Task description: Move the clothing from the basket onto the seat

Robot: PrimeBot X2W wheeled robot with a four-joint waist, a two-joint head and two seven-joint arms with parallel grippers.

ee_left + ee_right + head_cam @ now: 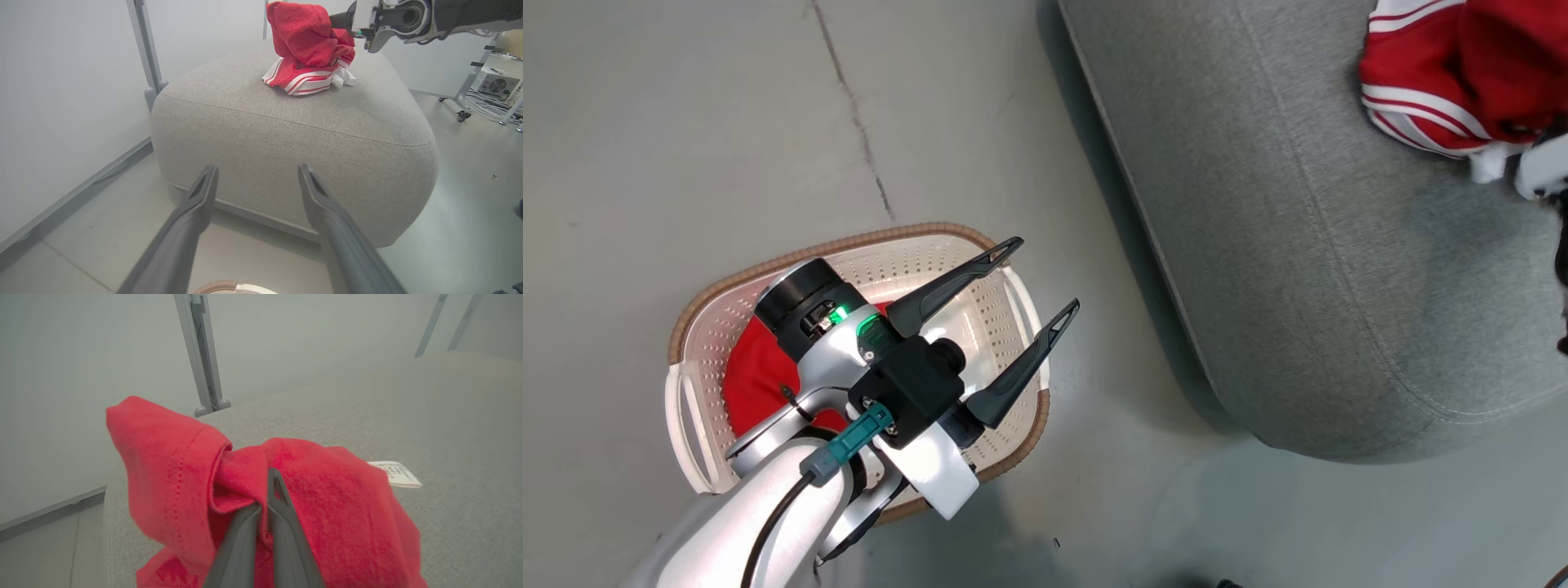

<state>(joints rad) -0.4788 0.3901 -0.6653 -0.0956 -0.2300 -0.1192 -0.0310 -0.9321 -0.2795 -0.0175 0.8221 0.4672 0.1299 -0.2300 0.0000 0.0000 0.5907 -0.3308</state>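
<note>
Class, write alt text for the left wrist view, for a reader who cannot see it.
A heap of red clothing with white stripes sits on a grey seat, its top pinched by the right pincer reaching in from the upper right. In front, the left pincer is open, with the basket at the bottom edge.

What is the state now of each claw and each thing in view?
seat: bears one bunched red garment.
basket: upright, holds red clothing.
left claw: open, empty, above the basket.
right claw: shut on the red garment.
</note>
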